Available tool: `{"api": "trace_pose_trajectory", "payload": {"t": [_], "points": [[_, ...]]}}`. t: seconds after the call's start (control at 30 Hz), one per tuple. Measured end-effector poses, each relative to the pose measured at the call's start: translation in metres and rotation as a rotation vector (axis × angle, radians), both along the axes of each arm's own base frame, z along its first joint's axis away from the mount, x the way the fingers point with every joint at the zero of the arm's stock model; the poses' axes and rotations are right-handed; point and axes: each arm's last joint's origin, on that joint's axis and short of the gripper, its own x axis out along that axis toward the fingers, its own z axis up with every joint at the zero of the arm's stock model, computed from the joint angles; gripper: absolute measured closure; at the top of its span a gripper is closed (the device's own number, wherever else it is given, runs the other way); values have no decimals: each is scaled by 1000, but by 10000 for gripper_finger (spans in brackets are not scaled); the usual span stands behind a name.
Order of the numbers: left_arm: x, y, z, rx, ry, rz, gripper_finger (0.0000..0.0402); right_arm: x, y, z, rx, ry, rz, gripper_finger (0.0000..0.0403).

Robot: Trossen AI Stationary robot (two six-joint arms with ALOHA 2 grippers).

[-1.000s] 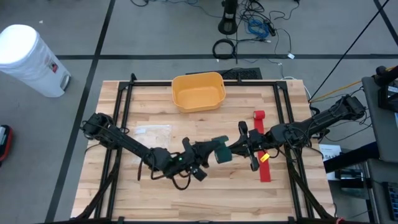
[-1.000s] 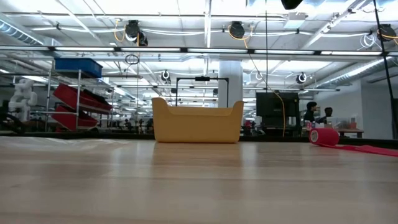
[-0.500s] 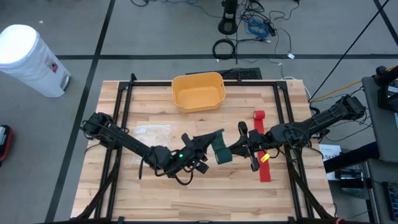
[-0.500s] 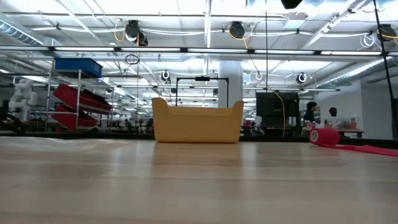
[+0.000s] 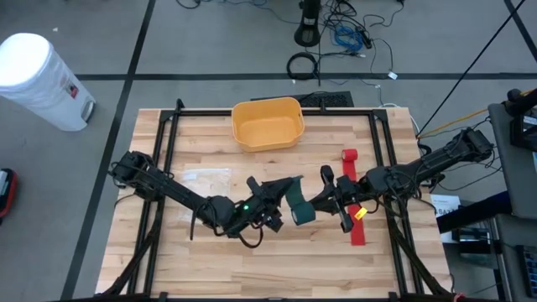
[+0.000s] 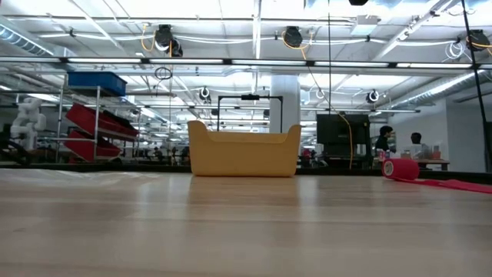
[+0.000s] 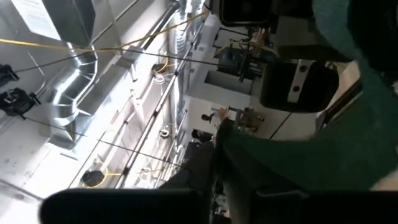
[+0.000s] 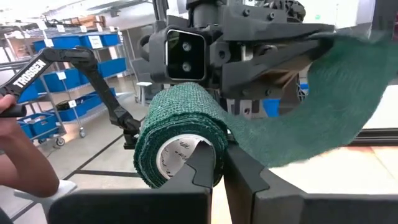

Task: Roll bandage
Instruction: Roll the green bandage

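Over the wooden table (image 5: 210, 260), mid-air between both arms, sits the green bandage roll (image 5: 302, 210). Right gripper (image 8: 219, 163) is clamped on the roll's core. Left gripper (image 5: 281, 186) has swung the loose tail (image 8: 323, 106) round since a second ago (another wrap going on); its fingers' spacing I cannot tell.

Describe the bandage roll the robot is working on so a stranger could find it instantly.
On the wooden table, look in front of the yellow bin, between the two arms. The green bandage roll is there, pinched by the right gripper, with its loose tail toward the left gripper. The other bandage, the red bandage, lies unrolled.
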Motion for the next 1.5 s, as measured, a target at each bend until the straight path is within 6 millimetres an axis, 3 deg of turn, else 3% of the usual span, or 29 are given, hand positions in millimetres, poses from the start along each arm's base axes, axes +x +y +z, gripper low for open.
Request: {"api": "trace_pose_trajectory", "payload": {"t": [0.2,0.4,0.73,0.97,1.2,1.5], "points": [[0,1,0,-8,-8,-1,286,0,0,0,-1,0,0,392],[0,0,1,-10,-13,-2,246,-2,-1,2,3,-8,0,392],[-4,-4,3,-59,-49,-30,228,-8,1,8,-3,-37,18,392],[-20,-26,11,-185,-119,-71,228,-17,-2,17,0,-82,14,392],[-26,-43,6,-308,-146,-140,226,-23,-5,23,-20,-122,6,392],[-24,-45,0,-558,-256,-224,151,-24,-4,23,-16,-123,8,392]]}}
